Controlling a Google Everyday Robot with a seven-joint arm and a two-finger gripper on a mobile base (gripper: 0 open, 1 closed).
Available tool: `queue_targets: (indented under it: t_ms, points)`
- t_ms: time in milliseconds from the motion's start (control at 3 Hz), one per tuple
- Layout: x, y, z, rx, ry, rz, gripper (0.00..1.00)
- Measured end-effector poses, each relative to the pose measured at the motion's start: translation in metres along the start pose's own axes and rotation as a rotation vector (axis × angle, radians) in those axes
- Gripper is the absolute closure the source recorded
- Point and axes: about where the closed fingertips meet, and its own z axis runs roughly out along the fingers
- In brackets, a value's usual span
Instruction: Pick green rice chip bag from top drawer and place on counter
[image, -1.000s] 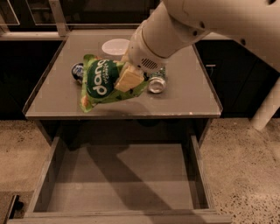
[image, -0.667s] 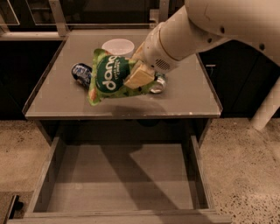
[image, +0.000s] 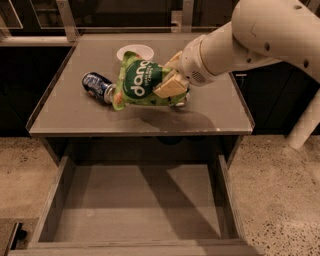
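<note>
The green rice chip bag (image: 140, 82) with white "dang" lettering hangs tilted over the middle of the counter (image: 220, 110). My gripper (image: 171, 84) is shut on the bag's right side, its tan fingers (image: 170, 87) clamped over the bag. The white arm reaches in from the upper right. The top drawer (image: 135, 200) stands pulled open below the counter's front edge, its grey bottom bare.
A dark blue can (image: 98, 86) lies on its side left of the bag. A white bowl (image: 135, 52) sits at the back of the counter. A silver can (image: 180, 102) is partly hidden under the gripper. Speckled floor lies on both sides.
The arm has carried the bag a little to the right and back over the counter. The bag has turned more upright. The drawer stays open.
</note>
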Motion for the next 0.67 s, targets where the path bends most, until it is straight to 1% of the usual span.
queue_targets:
  t_ms: [333, 667]
  points:
    - [0.0226, -0.0091, 0.0124, 0.034, 0.022, 0.054, 1.0]
    - [0.0224, -0.0098, 0.0125, 0.038, 0.021, 0.058, 0.82]
